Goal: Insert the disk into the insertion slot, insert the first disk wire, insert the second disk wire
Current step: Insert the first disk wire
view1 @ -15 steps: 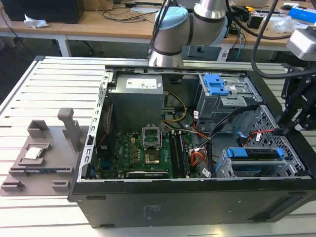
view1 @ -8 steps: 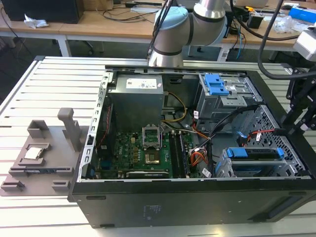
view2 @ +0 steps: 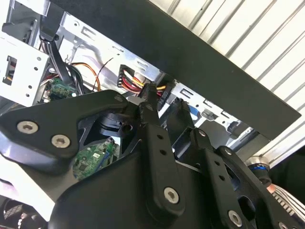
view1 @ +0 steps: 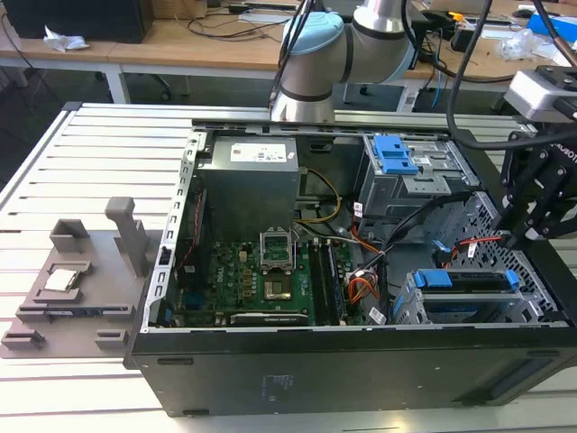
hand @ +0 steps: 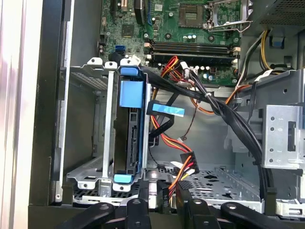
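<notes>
The disk (view1: 469,287), framed in its blue caddy, sits inside the insertion slot (view1: 407,305), a low silver cage at the case's front corner on the exterior view's right. In the first wrist view the disk (hand: 131,95) stands edge-on in the insertion slot (hand: 88,121). My gripper (view1: 521,236) hangs just beyond the cage. Its black fingers (hand: 136,207) are part open around a black disk wire plug (hand: 165,196) trailing red, orange and yellow wires. In the second wrist view my gripper (view2: 163,98) is at that plug close to the perforated case wall.
A taller grey bay with a blue latch (view1: 397,158) stands behind the cage. Black cable bundles (hand: 224,112) and a blue-tabbed cable (hand: 167,109) cross the space beside the disk. The motherboard (view1: 261,280) lies in the middle of the case, and a grey fixture (view1: 77,280) rests outside it.
</notes>
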Tool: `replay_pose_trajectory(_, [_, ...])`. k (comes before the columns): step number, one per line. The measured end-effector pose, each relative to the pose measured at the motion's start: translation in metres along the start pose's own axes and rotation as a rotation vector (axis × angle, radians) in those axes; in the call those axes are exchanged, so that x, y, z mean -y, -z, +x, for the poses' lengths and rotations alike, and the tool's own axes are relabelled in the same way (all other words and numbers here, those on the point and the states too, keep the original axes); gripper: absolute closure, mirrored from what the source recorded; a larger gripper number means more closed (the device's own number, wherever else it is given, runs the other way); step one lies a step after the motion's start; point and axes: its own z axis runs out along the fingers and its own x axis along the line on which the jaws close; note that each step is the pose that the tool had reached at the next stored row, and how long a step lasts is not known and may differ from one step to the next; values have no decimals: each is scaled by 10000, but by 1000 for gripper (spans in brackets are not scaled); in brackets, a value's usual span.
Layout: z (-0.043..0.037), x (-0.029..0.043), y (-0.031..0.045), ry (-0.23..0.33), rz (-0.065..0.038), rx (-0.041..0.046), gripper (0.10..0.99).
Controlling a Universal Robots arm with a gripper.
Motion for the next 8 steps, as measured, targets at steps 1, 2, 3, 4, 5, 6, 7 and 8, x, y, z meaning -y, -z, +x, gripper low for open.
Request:
replay_pose_trajectory(1, [-13,1,-8,31,-1,-58,725])
replay_pose_trajectory(2, [-29,3,-21,84,-3,-162,725])
replay_pose_trajectory(3, [-32,3,-26,105,-8,-271,725])
replay_pose_trajectory(4, [-32,3,-27,107,-8,-294,725])
replay_pose_trajectory(5, [-32,3,-26,108,-9,-298,725])
replay_pose_trajectory(6, [-32,3,-26,108,-9,-300,725])
replay_pose_trajectory(7, [-32,3,-25,108,-9,-304,725])
replay_pose_trajectory(8, [-33,3,-26,107,-9,-304,725])
